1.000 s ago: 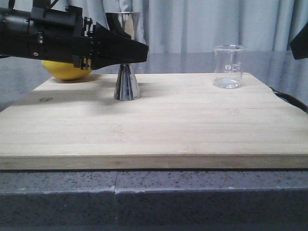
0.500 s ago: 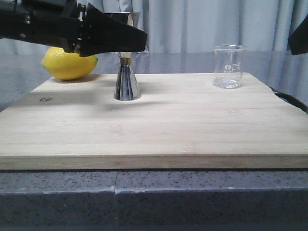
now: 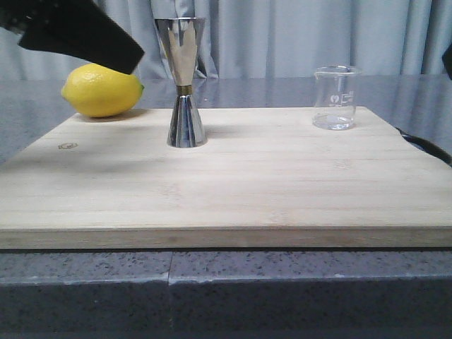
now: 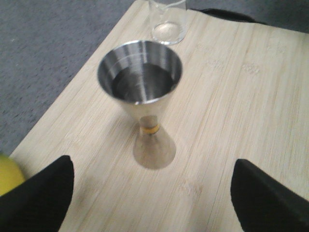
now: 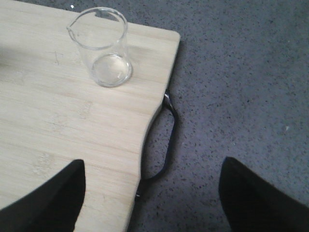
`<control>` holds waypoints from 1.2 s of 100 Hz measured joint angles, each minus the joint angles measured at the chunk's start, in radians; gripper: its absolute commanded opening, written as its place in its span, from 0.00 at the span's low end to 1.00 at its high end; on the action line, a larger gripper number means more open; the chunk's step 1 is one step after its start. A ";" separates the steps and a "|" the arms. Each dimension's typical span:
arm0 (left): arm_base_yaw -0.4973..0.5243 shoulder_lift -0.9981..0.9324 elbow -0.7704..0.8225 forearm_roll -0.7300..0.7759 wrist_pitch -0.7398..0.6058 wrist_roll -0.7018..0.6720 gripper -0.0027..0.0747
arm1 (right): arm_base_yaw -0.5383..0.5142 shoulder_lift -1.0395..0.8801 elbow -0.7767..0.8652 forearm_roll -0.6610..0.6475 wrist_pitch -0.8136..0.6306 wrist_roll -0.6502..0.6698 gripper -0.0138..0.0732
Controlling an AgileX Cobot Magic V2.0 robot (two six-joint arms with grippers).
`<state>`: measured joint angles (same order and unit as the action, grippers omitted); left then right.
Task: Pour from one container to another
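On the wooden board (image 3: 226, 176), lemon (image 3: 101, 90), jigger (image 3: 185, 85) and beaker (image 3: 335, 97) stand apart, both pincers wide, holding nothing.

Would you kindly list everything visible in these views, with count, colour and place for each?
jigger: one, shiny steel with a gold band at the waist, upright on the board's rear left part.
beaker: one, clear glass with white markings, upright near the board's rear right corner.
lemon: one, yellow, at the board's rear left edge, left of the jigger.
cutting board: one, pale wood with a dark handle loop on its right side, lying on the table.
table: one, dark grey speckled.
curtain: pale grey, behind the table.
left claw: one, black, open, raised to the left of the jigger.
right claw: one, black, open, near the board's right edge.
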<state>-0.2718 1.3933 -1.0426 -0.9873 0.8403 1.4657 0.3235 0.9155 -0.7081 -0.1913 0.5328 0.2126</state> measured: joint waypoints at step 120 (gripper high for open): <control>0.000 -0.619 0.088 0.971 0.109 -1.466 0.80 | 0.000 -0.391 -0.143 0.007 0.343 0.000 0.73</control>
<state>-0.2718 0.7747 -0.9551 -0.0162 0.9494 0.0000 0.3235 0.5245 -0.8513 -0.1839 0.8757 0.2126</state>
